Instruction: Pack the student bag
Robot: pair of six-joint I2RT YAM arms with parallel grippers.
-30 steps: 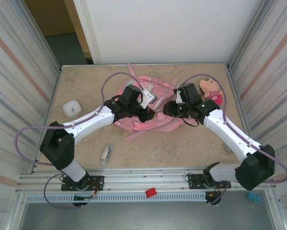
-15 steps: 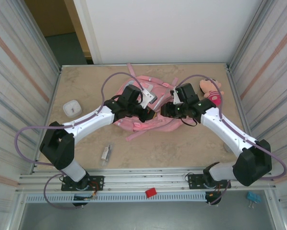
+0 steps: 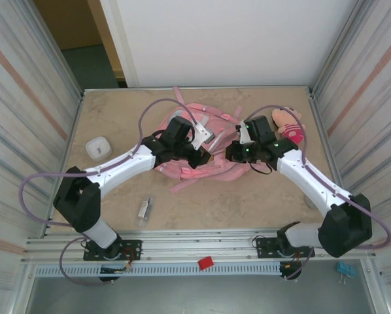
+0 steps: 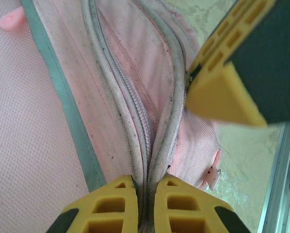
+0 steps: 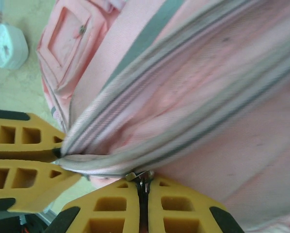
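Item: student bag, pink woven fabric with mesh and grey zip tapes, lying mid-surface between the arms. Left end effector: yellow ribbed fingers clenched on the zip-edge fabric. Right end effector: clamped on the metal zip pull, seen at the right wrist.

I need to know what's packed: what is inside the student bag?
The student bag shows only pink fabric between its zip tracks. Any contents are covered by that fabric.
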